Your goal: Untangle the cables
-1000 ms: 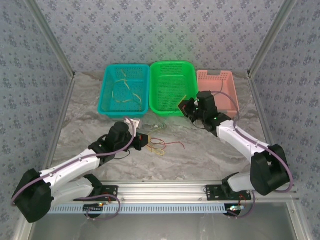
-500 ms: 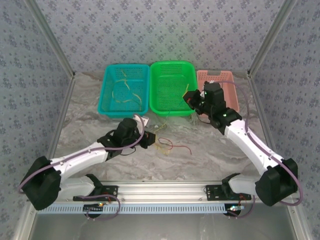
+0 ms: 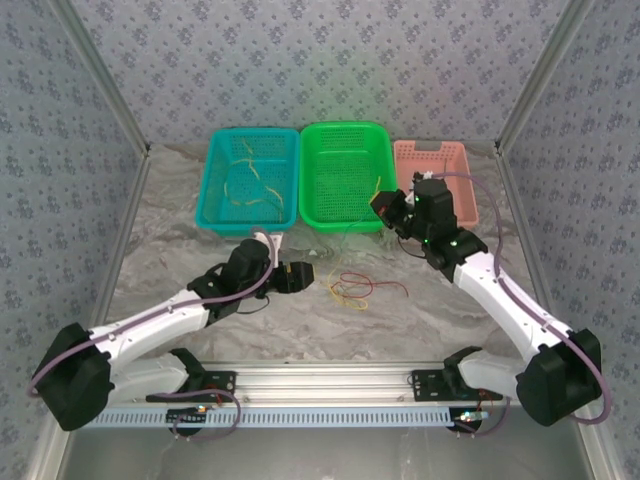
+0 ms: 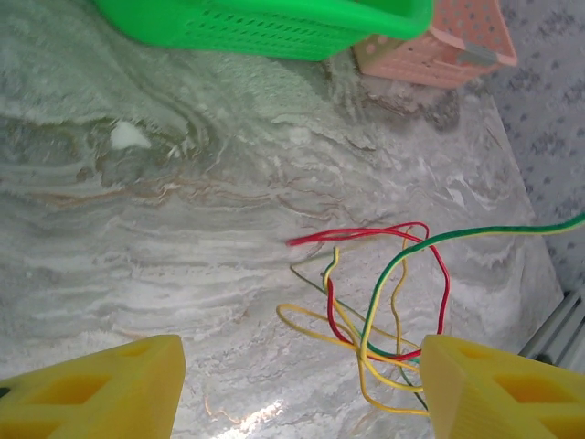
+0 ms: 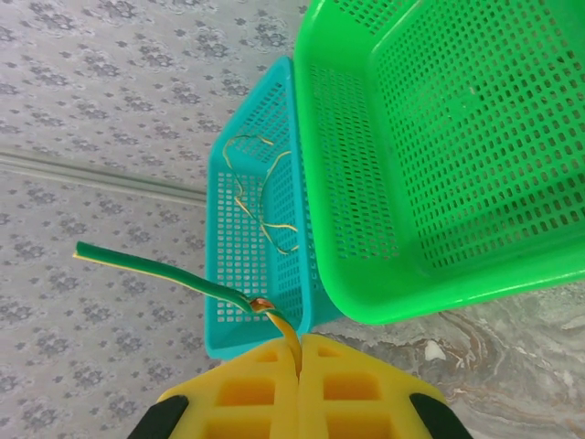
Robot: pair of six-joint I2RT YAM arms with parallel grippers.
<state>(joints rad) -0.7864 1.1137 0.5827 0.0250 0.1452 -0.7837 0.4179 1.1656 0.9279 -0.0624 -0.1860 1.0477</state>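
Observation:
A loose tangle of cables (image 3: pixel 356 288), yellow, red and green, lies on the marble table just right of my left gripper (image 3: pixel 302 273). In the left wrist view the tangle (image 4: pixel 384 315) sits close to the right yellow finger (image 4: pixel 484 389), and my left gripper (image 4: pixel 297 393) is open with nothing held. A green-yellow cable (image 4: pixel 475 235) rises out of the tangle to the right. My right gripper (image 3: pixel 384 206) hangs at the green basket's front right corner, shut on the end of that green-yellow cable (image 5: pixel 155 270), pinched between its pads (image 5: pixel 274 384).
Three baskets line the back: teal (image 3: pixel 212 195) with several yellow cables (image 3: pixel 250 185) inside, green (image 3: pixel 345 226), pink (image 3: pixel 462 190). In the right wrist view the green basket (image 5: pixel 430 283) and teal basket (image 5: pixel 224 274) lie just ahead. Frame posts flank the table.
My left gripper has opened and let go of the cables. The tangle has slid to the right. My right gripper has moved right and back with the green-yellow cable's end.

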